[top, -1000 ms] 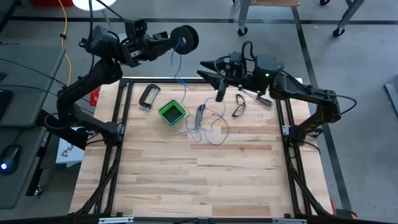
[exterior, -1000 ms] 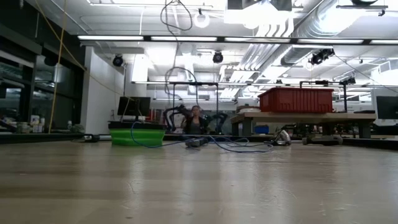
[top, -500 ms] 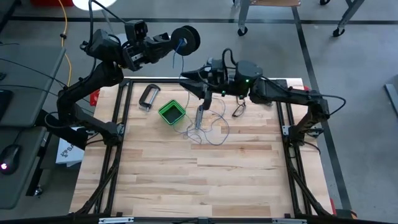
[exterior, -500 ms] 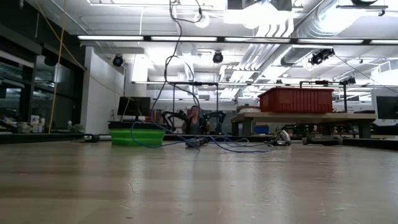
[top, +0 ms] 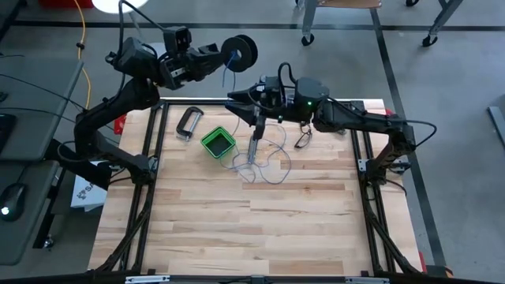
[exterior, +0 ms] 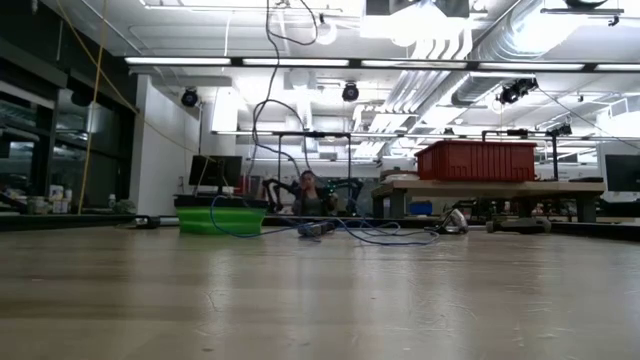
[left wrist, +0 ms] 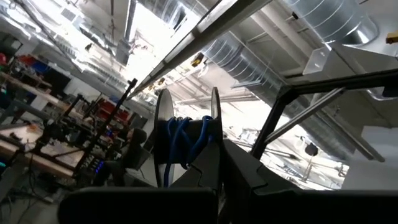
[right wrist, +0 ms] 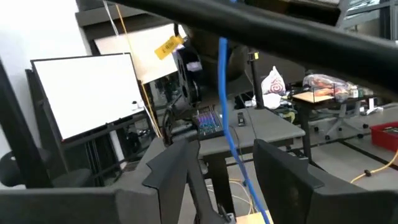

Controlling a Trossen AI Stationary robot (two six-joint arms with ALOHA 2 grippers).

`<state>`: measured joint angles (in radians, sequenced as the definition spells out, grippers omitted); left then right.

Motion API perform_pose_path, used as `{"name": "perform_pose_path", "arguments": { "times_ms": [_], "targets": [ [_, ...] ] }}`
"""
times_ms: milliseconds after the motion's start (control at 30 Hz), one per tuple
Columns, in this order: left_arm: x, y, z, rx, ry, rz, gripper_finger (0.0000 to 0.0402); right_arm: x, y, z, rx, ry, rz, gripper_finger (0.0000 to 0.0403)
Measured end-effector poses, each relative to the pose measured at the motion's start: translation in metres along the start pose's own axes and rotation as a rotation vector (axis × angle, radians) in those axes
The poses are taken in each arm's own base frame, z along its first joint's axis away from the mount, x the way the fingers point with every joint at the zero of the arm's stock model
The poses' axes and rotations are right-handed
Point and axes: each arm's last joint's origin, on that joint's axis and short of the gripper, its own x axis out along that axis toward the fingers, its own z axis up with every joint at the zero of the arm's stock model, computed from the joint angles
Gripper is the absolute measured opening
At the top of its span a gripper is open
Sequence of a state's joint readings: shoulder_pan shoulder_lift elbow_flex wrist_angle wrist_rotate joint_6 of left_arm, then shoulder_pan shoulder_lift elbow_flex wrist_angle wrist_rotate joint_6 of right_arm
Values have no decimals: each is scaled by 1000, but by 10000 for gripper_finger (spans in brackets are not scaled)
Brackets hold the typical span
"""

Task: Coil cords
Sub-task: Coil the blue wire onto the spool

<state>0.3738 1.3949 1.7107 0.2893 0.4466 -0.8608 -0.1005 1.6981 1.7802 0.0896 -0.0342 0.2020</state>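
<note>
My left gripper (top: pixel 211 57) is raised over the table's far edge and shut on the small round dark spool (top: pixel 239 51), which has blue wire wound on it (left wrist: pixel 180 140). The thin blue-grey wire (top: pixel 234 87) hangs from the spool down to a loose tangle (top: pixel 264 164) lying on the table. My right gripper (top: pixel 241 107) is open just right of the hanging wire. In the right wrist view the wire (right wrist: pixel 227 118) runs between its two fingers without touching them. My left gripper holds the spool by one round flange (left wrist: pixel 215 127), pinched between its two fingers, one finger (left wrist: pixel 189 177) on the wound side and one outside. The spool is lifted clear of the table, its axis about level, and the wire hangs slack below it.
A green box (top: pixel 218 142) stands left of the tangle, with a black clamp (top: pixel 188 122) farther left. A slim metal tool (top: pixel 254 147) lies within the tangle and a pair of glasses (top: pixel 304 134) lies to its right. The table's near half (top: pixel 252 229) is bare wood.
My right gripper has gone toward the table's left edge, from near the glasses to the wire hanging below the spool, staying open. My left gripper has kept the spool raised, nearly in place.
</note>
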Motion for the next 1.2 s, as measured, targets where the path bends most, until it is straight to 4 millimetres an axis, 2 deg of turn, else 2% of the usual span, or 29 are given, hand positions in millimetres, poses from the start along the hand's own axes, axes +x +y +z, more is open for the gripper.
{"name": "perform_pose_path", "arguments": {
  "times_ms": [200,333,467,600,667,833,967,1100,1200],
  "targets": [
    [2,4,-3,-7,19,-3,0,2,0,-4,-3,8,2,175],
    [1,3,-2,-1,12,-6,0,3,3,-5,-42,13,10,152],
    [1,2,0,6,6,-15,0,3,3,-5,-42,14,11,106],
    [1,2,0,7,7,-17,0,1,3,-5,-41,27,-19,26],
    [-1,1,2,4,7,-13,0,-2,3,-4,-38,41,-36,9],
    [-14,-5,14,28,9,35,0,-19,6,9,-25,95,-64,2],
    [-32,-8,21,38,56,155,0,-39,12,21,-48,152,-61,1],
    [-47,-7,16,-14,142,305,0,-59,16,35,-83,170,-56,1],
    [-50,-3,7,-74,216,366,0,-69,16,45,-111,150,-63,1]
  ]
}}
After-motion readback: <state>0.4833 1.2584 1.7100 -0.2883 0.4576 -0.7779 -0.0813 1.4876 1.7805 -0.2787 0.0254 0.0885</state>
